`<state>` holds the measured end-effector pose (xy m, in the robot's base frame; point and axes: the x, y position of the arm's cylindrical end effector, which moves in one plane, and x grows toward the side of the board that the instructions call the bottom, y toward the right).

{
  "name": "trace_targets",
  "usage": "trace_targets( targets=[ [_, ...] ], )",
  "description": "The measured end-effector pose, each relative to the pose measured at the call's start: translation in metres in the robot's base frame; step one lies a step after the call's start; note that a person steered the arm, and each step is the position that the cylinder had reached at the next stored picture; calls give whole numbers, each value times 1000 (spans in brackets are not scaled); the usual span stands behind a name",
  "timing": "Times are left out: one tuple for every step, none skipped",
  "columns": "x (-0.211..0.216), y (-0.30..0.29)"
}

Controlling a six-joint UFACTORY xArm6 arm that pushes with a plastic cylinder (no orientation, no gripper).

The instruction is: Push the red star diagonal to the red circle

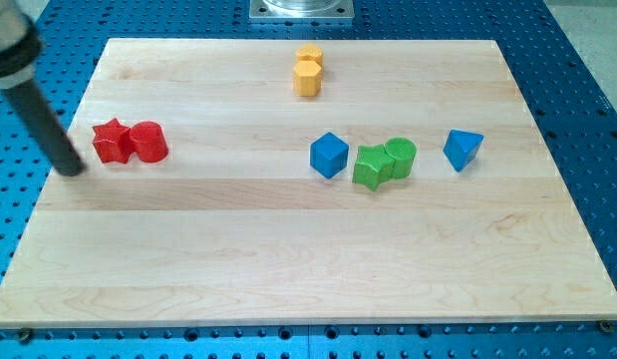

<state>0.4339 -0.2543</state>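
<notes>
The red star (pixel 112 141) lies near the board's left edge, touching the red circle (pixel 149 142) on its right side. My tip (pixel 73 170) is at the view's left, just left of and slightly below the red star, a small gap apart from it. The dark rod slants up to the view's top left corner.
Two yellow blocks (pixel 307 70) sit stacked close at the top middle. A blue cube (pixel 329 155), a green star (pixel 370 167), a green circle (pixel 400 156) and a blue triangular block (pixel 462 149) stand in a row at the right middle. The wooden board (pixel 308 269) lies on a blue perforated table.
</notes>
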Motion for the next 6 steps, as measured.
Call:
trace_targets(
  targets=[
    [-24,48],
    [-53,88],
    [-91,89],
    [-110,33],
    [-127,94],
    [-128,156]
  ],
)
